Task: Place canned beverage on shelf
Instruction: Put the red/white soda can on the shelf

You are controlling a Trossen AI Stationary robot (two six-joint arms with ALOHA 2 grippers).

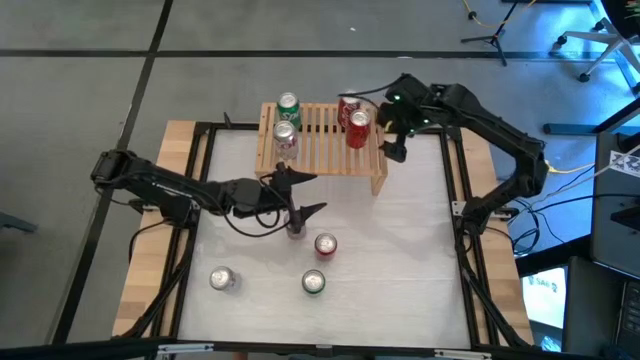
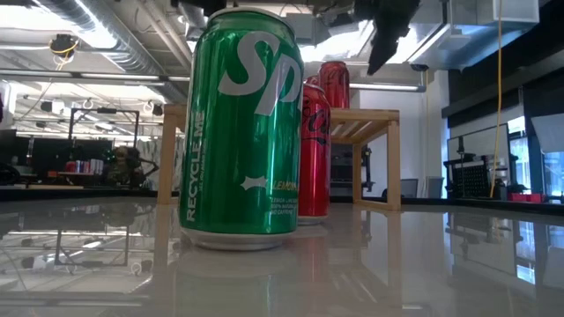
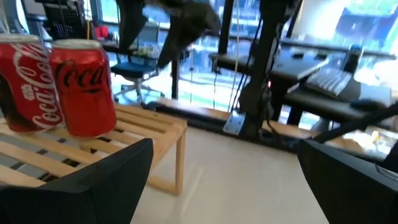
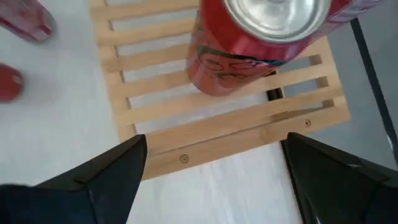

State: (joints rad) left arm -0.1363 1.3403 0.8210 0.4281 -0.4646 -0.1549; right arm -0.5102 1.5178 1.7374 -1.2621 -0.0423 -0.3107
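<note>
High view: right gripper (image 1: 394, 140) (fingers apart) beside shelf (image 1: 322, 140).

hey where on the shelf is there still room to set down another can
The shelf is bare across its middle slats, between the green can and silver can at its left end and the two red cans at its right end. The right end is crowded: the right gripper hovers beside those red cans, jaws open.

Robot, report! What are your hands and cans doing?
Both hands open: right hand by shelf, left hand mid-table. Four cans shelved; four on table.
</note>
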